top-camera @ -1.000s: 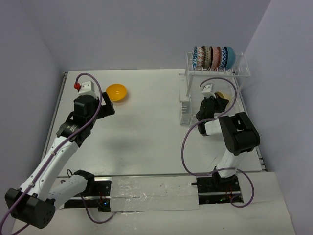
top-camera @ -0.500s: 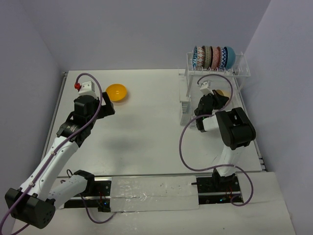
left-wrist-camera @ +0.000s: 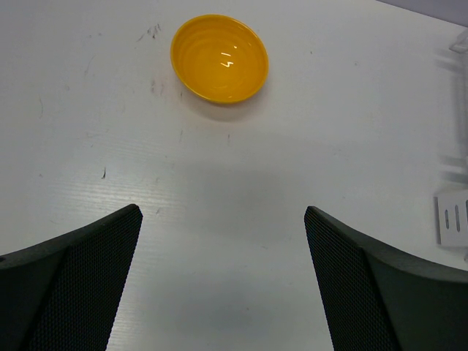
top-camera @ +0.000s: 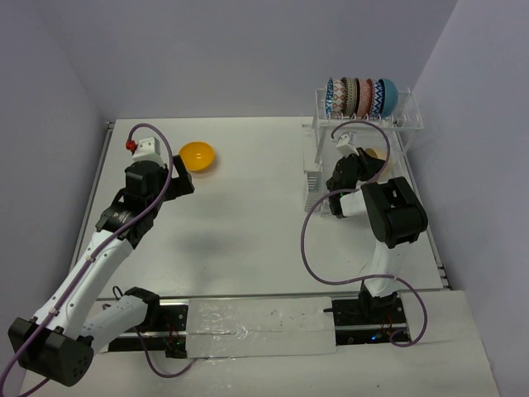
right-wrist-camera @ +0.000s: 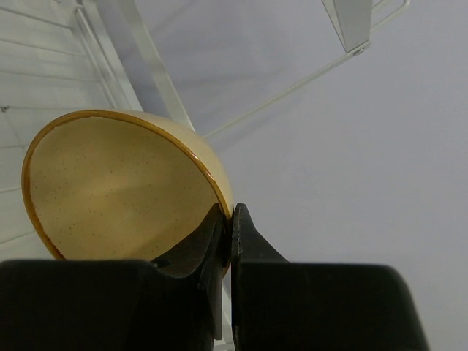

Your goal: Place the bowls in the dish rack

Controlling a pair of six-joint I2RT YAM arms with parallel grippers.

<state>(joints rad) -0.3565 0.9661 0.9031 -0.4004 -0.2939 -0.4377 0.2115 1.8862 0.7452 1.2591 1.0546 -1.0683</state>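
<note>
An orange-yellow bowl point(top-camera: 197, 155) sits upright on the white table, just beyond my left gripper point(top-camera: 178, 180). In the left wrist view that bowl point(left-wrist-camera: 219, 58) lies ahead of the left gripper point(left-wrist-camera: 223, 213), which is open with only bare table between its fingers. My right gripper point(right-wrist-camera: 229, 213) is shut on the rim of a speckled tan bowl point(right-wrist-camera: 124, 183), held on edge. From above, the tan bowl point(top-camera: 374, 155) and the right gripper point(top-camera: 364, 165) are under the raised row of the dish rack point(top-camera: 368, 122). Several patterned bowls and a teal one point(top-camera: 361, 97) stand on that row.
The rack's small side basket point(top-camera: 312, 188) hangs on its left, close to the right arm's wrist. Rack posts and wires point(right-wrist-camera: 351, 22) run above and behind the held bowl. The right wall stands just beyond the rack.
The right arm has pushed further back and a little left, carrying the tan bowl deeper under the rack's raised row. The left arm has not moved.
</note>
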